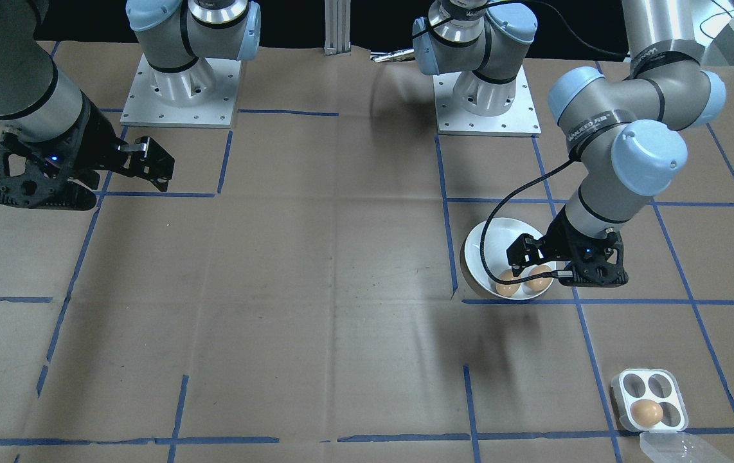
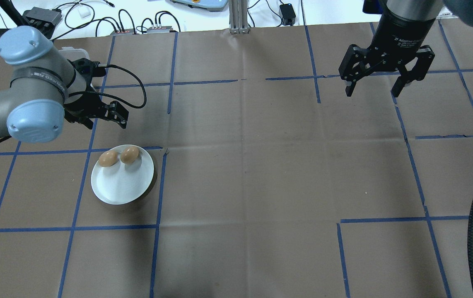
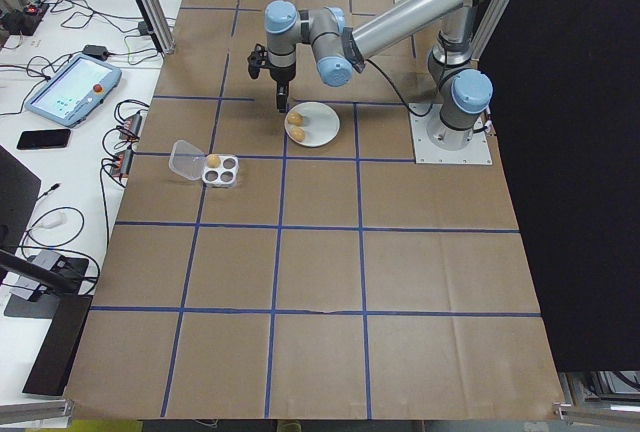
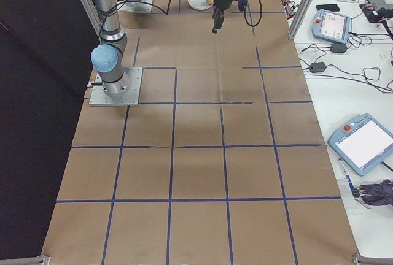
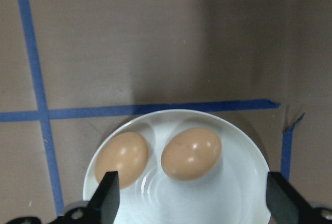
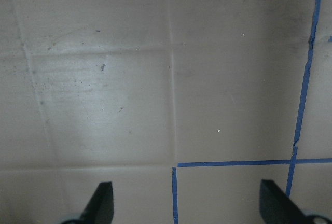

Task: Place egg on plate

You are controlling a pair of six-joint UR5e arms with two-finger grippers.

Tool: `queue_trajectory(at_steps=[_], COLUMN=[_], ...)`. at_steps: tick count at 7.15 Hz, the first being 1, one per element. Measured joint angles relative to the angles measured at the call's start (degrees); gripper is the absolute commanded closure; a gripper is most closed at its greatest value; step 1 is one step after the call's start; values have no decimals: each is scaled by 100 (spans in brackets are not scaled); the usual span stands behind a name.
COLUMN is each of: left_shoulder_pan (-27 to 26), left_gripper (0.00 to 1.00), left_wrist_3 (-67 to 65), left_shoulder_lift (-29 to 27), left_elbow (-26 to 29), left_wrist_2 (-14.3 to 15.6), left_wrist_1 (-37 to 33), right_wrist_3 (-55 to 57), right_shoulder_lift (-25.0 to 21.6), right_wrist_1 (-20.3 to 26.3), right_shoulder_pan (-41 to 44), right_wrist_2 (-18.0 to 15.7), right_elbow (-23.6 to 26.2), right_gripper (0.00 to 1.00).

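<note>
Two smooth brown eggs (image 5: pixel 155 154) are being cradled by the glossy round plate (image 5: pixel 233 193); both the left gripper (image 5: pixel 192 203) and right gripper (image 2: pixel 387 85) are being held spread, empty.

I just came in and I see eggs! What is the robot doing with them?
The robot is moving eggs onto a white plate. Two brown eggs already lie side by side near its rim. The left gripper hangs open just above them, holding nothing. One more egg waits in the small egg tray. The right gripper is open too, far off over bare table.
</note>
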Motion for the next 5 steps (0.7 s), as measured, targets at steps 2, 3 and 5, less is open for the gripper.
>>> queue_trajectory(at_steps=[2, 3, 5], left_shoulder_pan=[105, 229, 547], left_gripper=[0, 0, 0], left_wrist_3=[3, 2, 21], left_shoulder_lift=[-37, -268, -1061], left_elbow=[657, 1099, 2321], left_wrist_2=[-18, -39, -44], left_wrist_1=[-392, -472, -755], right_wrist_3=[0, 0, 0], right_shoulder_lift=[0, 0, 1], right_wrist_1=[0, 0, 0], right_shoulder_pan=[0, 0, 0], right_wrist_2=[0, 0, 0], right_elbow=[0, 0, 0], right_gripper=[0, 0, 0])
